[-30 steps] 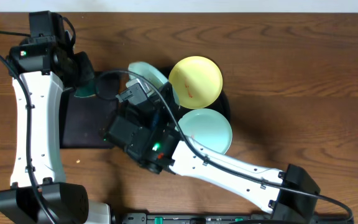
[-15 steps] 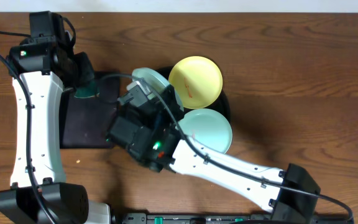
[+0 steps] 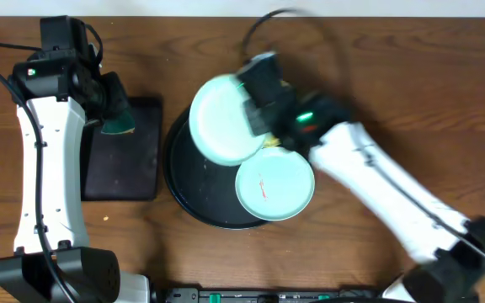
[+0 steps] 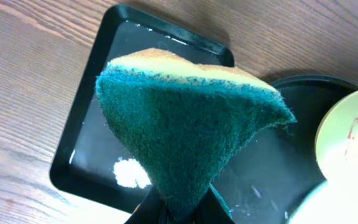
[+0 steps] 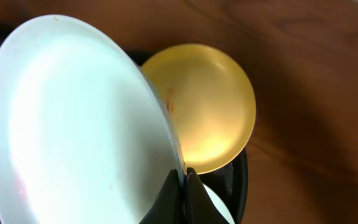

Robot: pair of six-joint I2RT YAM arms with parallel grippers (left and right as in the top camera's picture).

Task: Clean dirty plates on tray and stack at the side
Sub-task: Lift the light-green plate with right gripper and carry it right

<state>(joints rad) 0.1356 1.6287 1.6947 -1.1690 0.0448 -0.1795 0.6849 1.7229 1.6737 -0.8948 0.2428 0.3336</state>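
Right gripper (image 5: 182, 179) clenched on the rim of one turquoise plate (image 3: 221, 118), held up tilted above the far-left part of the tray (image 3: 183, 198). Left gripper (image 4: 178, 210) clamped on a sponge (image 4: 185, 124), green face toward the wrist camera, hanging well left of the tray over a small tray (image 4: 82, 146) just beside it. No contact between sponge and plate yet.

Early in the task, by the look of it: nothing stacked anywhere beside the tray. Yellow plate (image 5: 210, 106) on the tray's far-right side, with a red streak near its centre. Second turquoise plate (image 3: 274, 185) flat on the tray's near-right side, red smear at its centre. Held plate perhaps wiped, perhaps not; too blurred and washed out to tell.

Left to do: wiping the smeared plates, then stacking all three off the tray.
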